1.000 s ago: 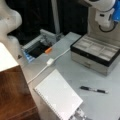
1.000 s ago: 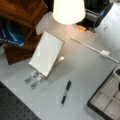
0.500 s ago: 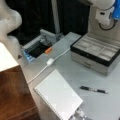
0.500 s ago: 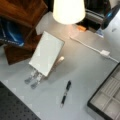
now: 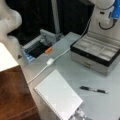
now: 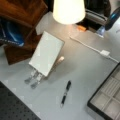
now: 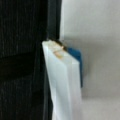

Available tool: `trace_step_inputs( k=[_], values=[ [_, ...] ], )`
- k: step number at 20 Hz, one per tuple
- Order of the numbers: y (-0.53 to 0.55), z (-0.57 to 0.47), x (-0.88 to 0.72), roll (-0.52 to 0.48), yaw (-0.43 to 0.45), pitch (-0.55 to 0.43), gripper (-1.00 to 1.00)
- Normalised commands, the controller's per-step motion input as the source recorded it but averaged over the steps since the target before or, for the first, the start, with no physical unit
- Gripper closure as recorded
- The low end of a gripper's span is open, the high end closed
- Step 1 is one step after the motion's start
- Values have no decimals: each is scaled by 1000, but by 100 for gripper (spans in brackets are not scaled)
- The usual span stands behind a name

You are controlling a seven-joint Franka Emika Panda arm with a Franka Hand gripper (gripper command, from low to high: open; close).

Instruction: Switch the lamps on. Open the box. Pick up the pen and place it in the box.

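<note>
- Lamp shade (image 6: 68,10) glows pale cream at 12 o'clock in a front view; we read it as lit.
- We see a white dotted panel (image 5: 58,97) propped tilted on the bench (image 5: 75,72) at 7 o'clock in a front view, and at 9 o'clock (image 6: 46,53) in the opposite one.
- A white cable (image 5: 50,62) with a small block on it runs across the bench, just beyond the panel.
- We find the pen (image 5: 94,89) lying flat on the bench at 4 o'clock in a front view, well apart from the panel and near the box; it sits at 6 o'clock (image 6: 65,93) in the opposite view, touched by nothing.
- The box (image 5: 96,52) stands open at 2 o'clock in a front view, its pale grey compartments showing; we see its corner (image 6: 107,97) at 4 o'clock in the opposite view.
- The arm (image 5: 105,15) reaches in above the box at 1 o'clock.
- We cannot tell how far open the end effector is; the wrist view shows only a white slab against a dark and pale background.
</note>
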Motion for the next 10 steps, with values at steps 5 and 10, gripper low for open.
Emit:
trace_step_inputs(
  k=[5,10],
  values=[
    [-81,112,-32,-174,55,41,-100],
    [-274,96,-25,-177,94,75,-100]
  ],
)
